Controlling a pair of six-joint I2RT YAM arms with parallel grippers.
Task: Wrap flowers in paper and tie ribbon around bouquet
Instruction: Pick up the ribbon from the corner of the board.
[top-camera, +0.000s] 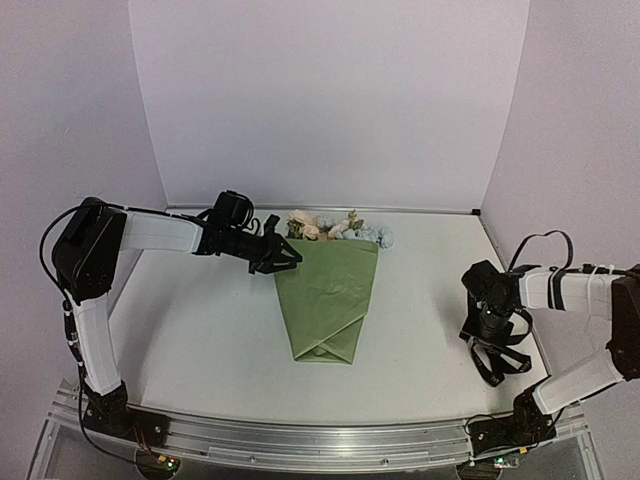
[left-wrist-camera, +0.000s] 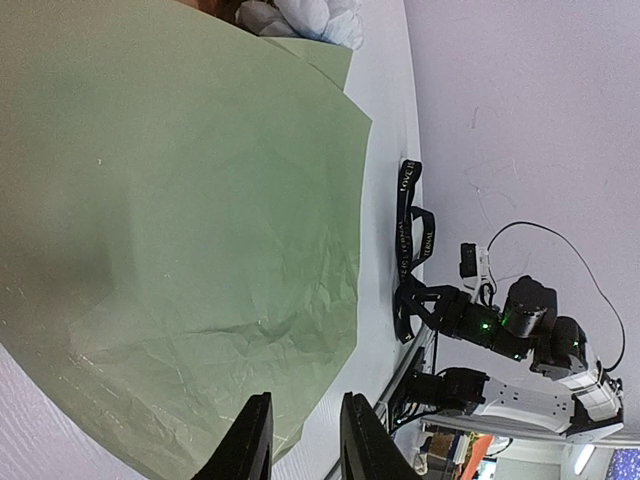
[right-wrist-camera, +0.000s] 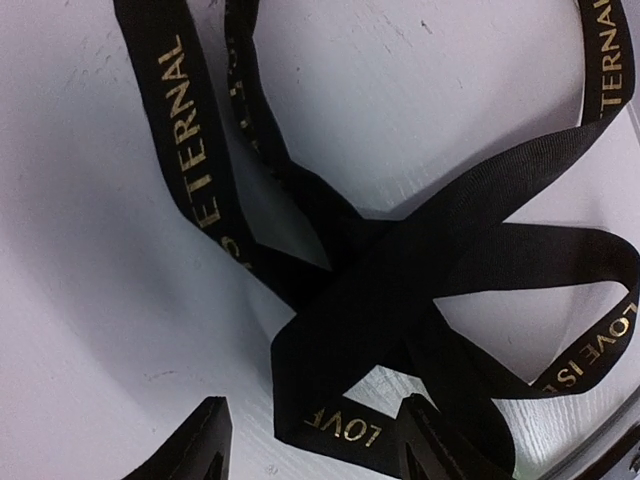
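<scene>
The bouquet lies in the middle of the table, an olive-green paper (top-camera: 330, 295) cone with its point toward me. The flowers (top-camera: 325, 226), pale blue and cream, show at its far wide end. My left gripper (top-camera: 288, 260) hovers at the cone's upper left edge. In the left wrist view its gripper (left-wrist-camera: 305, 400) is open a little, nothing between the fingers, above the creased paper (left-wrist-camera: 180, 200) and its edge. The black ribbon (top-camera: 497, 368) with gold lettering lies in loops at the right. My right gripper (right-wrist-camera: 315, 410) is open just above the ribbon (right-wrist-camera: 400, 270), its fingers either side of the end marked LOVE.
White walls close in the table (top-camera: 200, 330) at the back and both sides. An aluminium rail (top-camera: 320, 440) with the arm bases runs along the near edge. The right arm (left-wrist-camera: 520, 320) and the ribbon (left-wrist-camera: 412, 235) sit near the table's right edge.
</scene>
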